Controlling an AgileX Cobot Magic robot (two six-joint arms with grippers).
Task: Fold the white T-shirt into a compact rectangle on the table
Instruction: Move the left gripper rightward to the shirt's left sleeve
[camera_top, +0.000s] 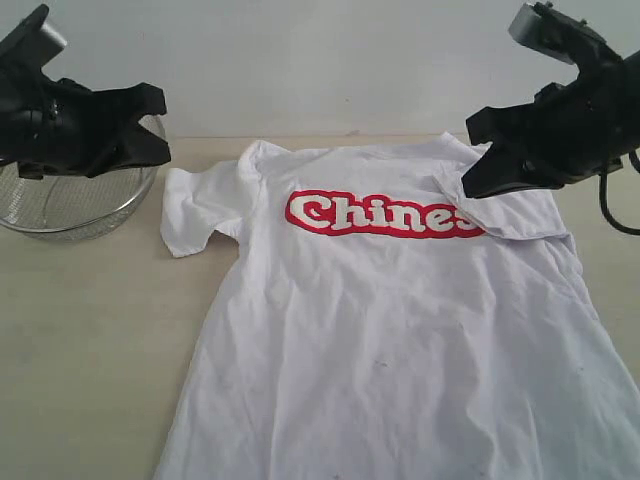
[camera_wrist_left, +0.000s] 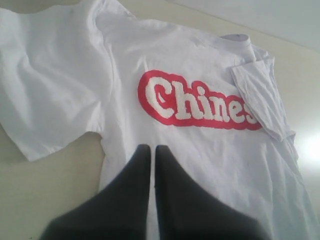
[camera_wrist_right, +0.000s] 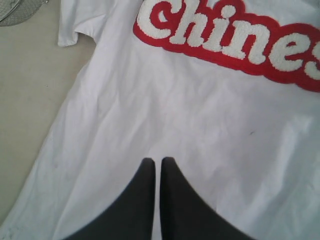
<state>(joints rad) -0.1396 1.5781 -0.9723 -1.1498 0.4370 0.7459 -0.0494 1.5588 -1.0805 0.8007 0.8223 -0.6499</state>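
The white T-shirt (camera_top: 390, 330) lies face up on the table (camera_top: 90, 330), its red band with white lettering (camera_top: 375, 213) across the chest. Its right sleeve (camera_top: 510, 205) is folded inward over the end of the lettering; the left sleeve (camera_top: 195, 210) lies spread out. My left gripper (camera_top: 160, 125) hovers shut and empty above the far left, over the bowl. My right gripper (camera_top: 472, 180) hangs shut and empty high above the folded sleeve. Both wrist views show shut jaws, the left gripper (camera_wrist_left: 152, 148) and the right gripper (camera_wrist_right: 157, 161), over white cloth, holding nothing.
A wire-mesh metal bowl (camera_top: 70, 205) stands at the far left, under my left arm. A pale wall (camera_top: 320, 60) runs behind the table. Bare tabletop (camera_top: 80, 380) spreads left of the shirt, which runs off the front edge of the exterior view.
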